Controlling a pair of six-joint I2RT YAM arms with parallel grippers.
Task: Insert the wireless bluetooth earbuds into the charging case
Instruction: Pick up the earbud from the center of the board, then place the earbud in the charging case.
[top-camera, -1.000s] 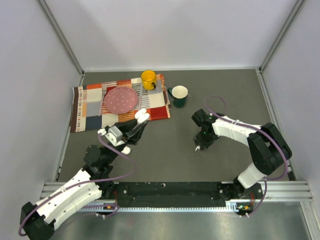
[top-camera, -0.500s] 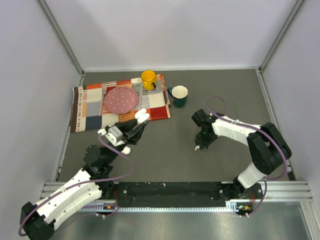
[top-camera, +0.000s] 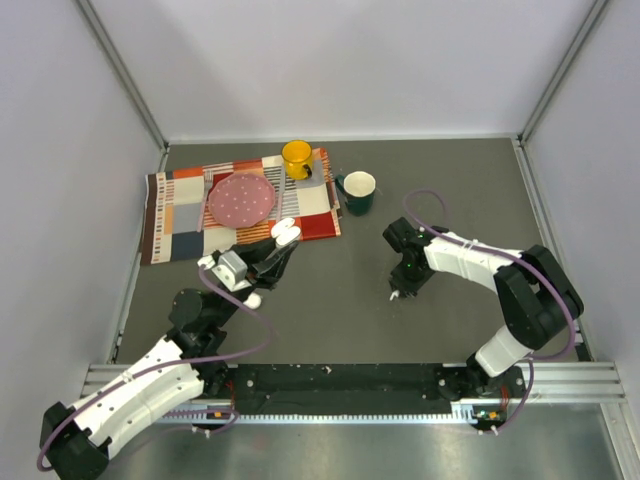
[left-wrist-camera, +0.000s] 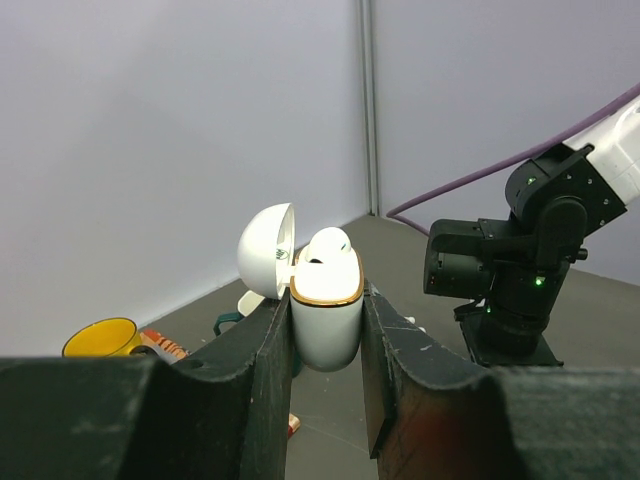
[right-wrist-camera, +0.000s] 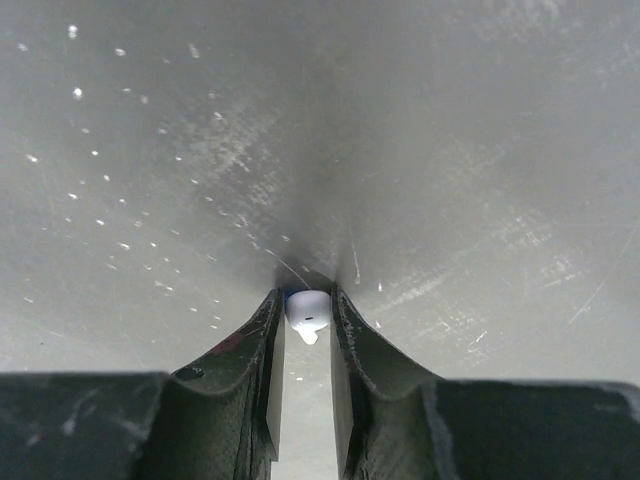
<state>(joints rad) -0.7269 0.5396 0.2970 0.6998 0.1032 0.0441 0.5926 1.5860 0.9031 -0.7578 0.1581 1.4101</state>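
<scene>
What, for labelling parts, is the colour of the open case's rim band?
Gold, on the small white plastic charging case; left wrist view.

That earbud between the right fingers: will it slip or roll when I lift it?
Probably slippery: the earbud looks glossy and rounded, so it may squirt from the right gripper. Likely very light, being tiny beside the fingers. It could roll if dropped.

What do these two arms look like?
The left arm and right arm have white shells with black joints, and a purple cable loops along each. The left tool and right tool are black two-finger clamps. Green lights glow on the right wrist.
</scene>
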